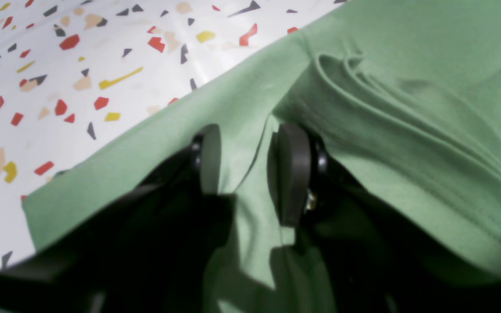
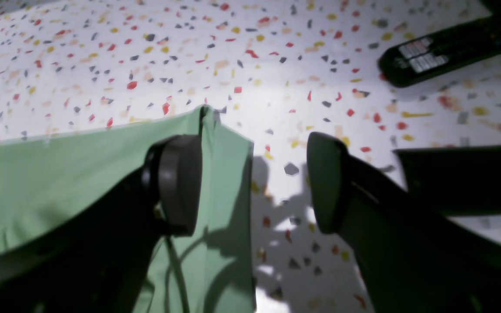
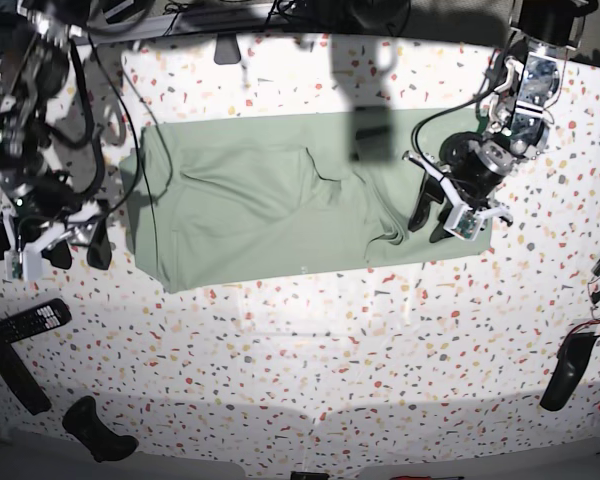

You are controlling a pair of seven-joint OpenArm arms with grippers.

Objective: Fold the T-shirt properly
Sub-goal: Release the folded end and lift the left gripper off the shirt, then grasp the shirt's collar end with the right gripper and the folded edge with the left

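Observation:
The pale green T-shirt (image 3: pixel 270 200) lies spread across the middle of the speckled table (image 3: pixel 310 360), with creases near its right end. My left gripper (image 1: pixel 250 167) is at that right end (image 3: pixel 432 218). It is partly open over a raised fold of the T-shirt (image 1: pixel 407 108), and cloth drapes over both sides of it. My right gripper (image 2: pixel 252 187) hangs open off the shirt's left side (image 3: pixel 80 245). One of its fingers (image 2: pixel 181 182) is over the T-shirt edge (image 2: pixel 59 174) and the other is over bare table.
A black remote control (image 2: pixel 446 48) lies on the table near the right arm (image 3: pixel 30 320). Other dark objects sit at the front left (image 3: pixel 100 430) and right edge (image 3: pixel 565 370). Cables run along the back edge (image 3: pixel 210 15).

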